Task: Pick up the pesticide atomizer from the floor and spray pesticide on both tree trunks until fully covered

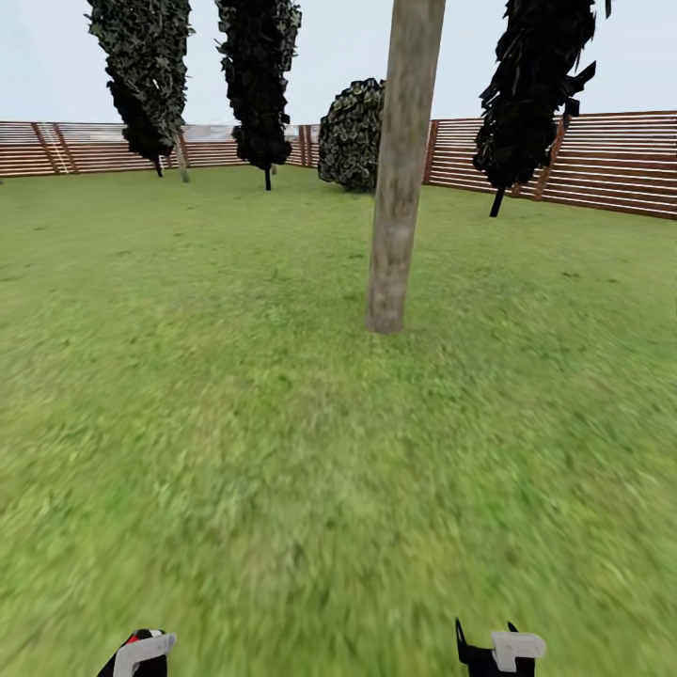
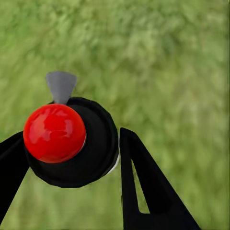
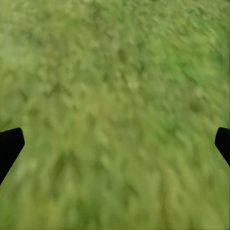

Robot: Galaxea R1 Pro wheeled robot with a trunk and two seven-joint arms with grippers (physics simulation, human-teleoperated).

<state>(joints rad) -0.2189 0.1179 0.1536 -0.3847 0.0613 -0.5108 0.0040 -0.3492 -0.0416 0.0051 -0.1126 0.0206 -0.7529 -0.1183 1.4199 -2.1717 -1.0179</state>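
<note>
The pesticide atomizer (image 2: 72,143), a black body with a round red top and a grey nozzle, sits between the black fingers of my left gripper (image 2: 72,139), which is shut on it. In the head view the left gripper (image 1: 136,655) is at the bottom edge with a bit of the atomizer's red (image 1: 141,637) showing. One tree trunk (image 1: 400,188), thick and mottled grey-brown, rises from the floor (image 1: 235,423) ahead, slightly right of centre. My right gripper (image 1: 495,651) is low at the right; in its wrist view the right gripper (image 3: 115,139) is open, over bare grass.
Dark columnar cypresses (image 1: 259,75) and a round dark bush (image 1: 353,136) stand at the far side of the lawn. A brown slatted fence (image 1: 602,160) closes the back and right. Open grass lies between me and the trunk.
</note>
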